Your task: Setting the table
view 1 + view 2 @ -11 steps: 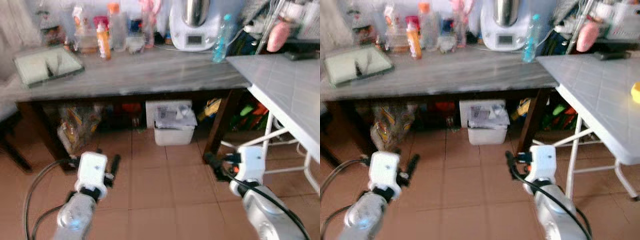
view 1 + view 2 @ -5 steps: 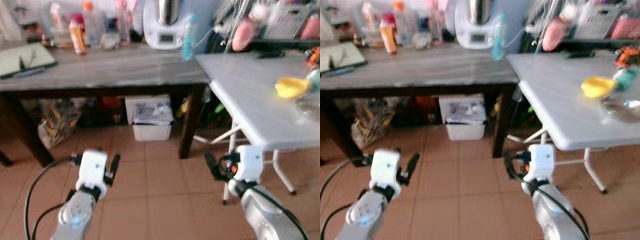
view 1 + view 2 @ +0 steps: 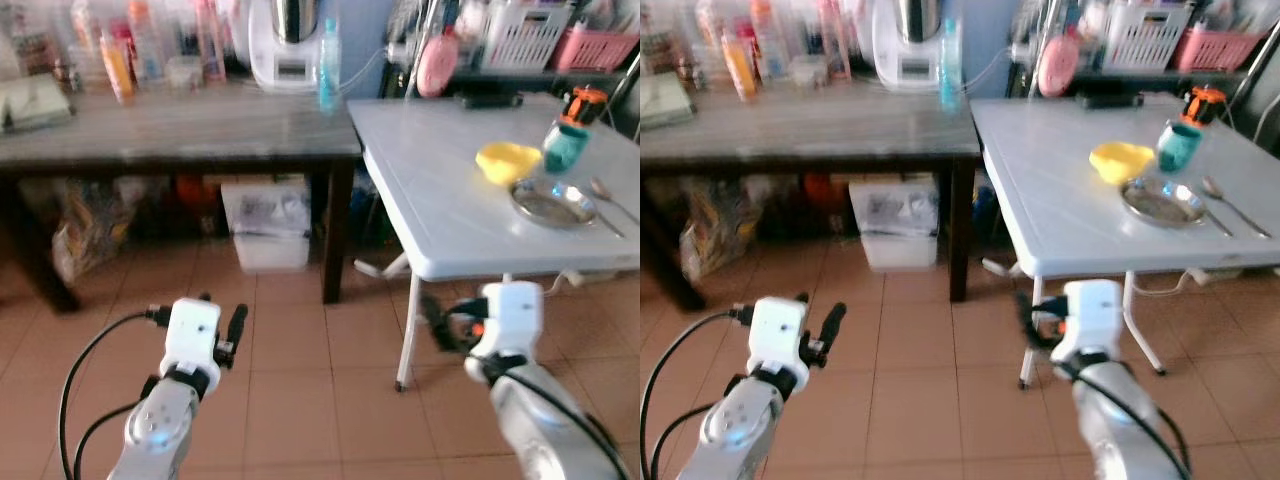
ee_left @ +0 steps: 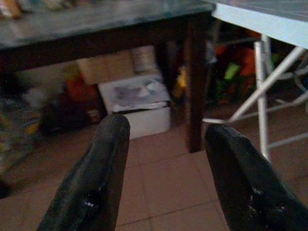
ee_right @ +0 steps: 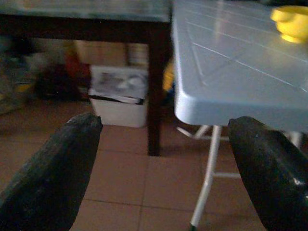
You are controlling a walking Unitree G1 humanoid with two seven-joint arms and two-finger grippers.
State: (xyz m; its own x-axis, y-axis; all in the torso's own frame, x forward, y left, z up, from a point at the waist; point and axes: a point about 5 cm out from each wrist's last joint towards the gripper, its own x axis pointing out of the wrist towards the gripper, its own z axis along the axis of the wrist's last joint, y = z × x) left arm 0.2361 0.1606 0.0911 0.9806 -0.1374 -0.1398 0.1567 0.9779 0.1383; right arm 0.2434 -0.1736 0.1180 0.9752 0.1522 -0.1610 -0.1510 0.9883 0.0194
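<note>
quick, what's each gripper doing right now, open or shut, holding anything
Left gripper: open, holding nothing, high over the tiled floor.
Right gripper: open, holding nothing, before the white table.

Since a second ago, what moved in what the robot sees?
Only the camera swung to the robot's right: the white folding table now shows its yellow bowl, round metal plate, teal cup and spoon. The things themselves stayed put. The left claw and right claw still hang open and empty above the floor.

My white counter (image 3: 1060,190) holds a yellow bowl (image 3: 1121,160), a teal cup (image 3: 1180,146) and a shiny silver plate (image 3: 1161,203). The floor (image 3: 930,370) has reddish-brown tiles. My end effector fingers (image 4: 96,187) are black.
</note>
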